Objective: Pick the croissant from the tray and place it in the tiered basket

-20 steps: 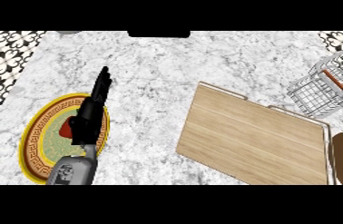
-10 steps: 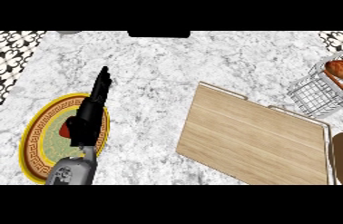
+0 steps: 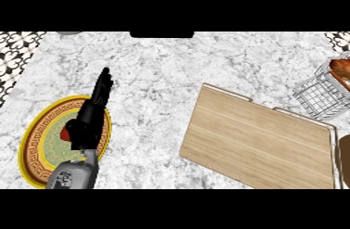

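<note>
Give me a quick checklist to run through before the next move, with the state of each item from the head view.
1. Croissant at the wire basket: ok, it shows at the right edge, at the basket's top.
2. Croissant fully settled inside: cannot tell, the edge cuts it off.
3. Wooden tray bare: ok.
4. Right hand in view: not ok, it shows nowhere.
5. Left hand out of the way: ok, open over the yellow-rimmed plate, fingers straight.

Marble counter [image 3: 171, 66] grey-white; tray [image 3: 259, 144] pale wood; plate [image 3: 41, 144] yellow rim w/ green centre; croissant [image 3: 340, 66] orange-brown.
</note>
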### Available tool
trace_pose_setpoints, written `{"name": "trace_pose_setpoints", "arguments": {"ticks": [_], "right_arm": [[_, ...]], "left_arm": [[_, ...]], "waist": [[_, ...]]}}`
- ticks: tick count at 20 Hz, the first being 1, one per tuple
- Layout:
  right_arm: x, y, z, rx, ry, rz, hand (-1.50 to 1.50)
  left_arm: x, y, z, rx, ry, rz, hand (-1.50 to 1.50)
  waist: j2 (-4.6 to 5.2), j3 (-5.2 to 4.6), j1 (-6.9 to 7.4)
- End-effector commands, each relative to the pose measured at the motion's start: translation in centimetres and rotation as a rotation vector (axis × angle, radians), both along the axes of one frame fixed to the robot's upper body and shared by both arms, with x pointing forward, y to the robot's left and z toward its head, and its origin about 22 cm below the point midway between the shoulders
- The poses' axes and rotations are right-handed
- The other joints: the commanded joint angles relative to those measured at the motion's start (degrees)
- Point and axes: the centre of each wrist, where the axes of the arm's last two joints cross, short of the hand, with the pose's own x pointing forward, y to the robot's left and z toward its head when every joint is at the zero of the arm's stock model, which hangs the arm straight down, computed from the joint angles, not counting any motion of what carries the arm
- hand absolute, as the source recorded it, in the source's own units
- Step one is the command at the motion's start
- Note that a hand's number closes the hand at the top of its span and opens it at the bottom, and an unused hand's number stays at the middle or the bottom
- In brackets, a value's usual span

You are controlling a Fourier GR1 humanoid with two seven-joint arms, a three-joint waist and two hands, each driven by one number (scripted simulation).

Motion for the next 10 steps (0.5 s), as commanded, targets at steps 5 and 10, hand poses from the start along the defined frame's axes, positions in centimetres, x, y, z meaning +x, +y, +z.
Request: {"name": "trace_pose_setpoints", "arguments": {"ticks": [5,10], "right_arm": [[-8.3,-6.3,-0.6,0.230,-0.040,-0.111,-1.50],[-12.4,-8.2,-2.1,0.237,-0.052,-0.081,-1.50]], "left_arm": [[-0.1,-0.4,-0.1,0.001,-0.003,0.013,0.00],[-0.4,1.1,-0.7,-0.012,-0.004,0.032,0.00]], "waist": [[0.46,0.35,-0.54],[0.58,0.57,-1.07]]}}
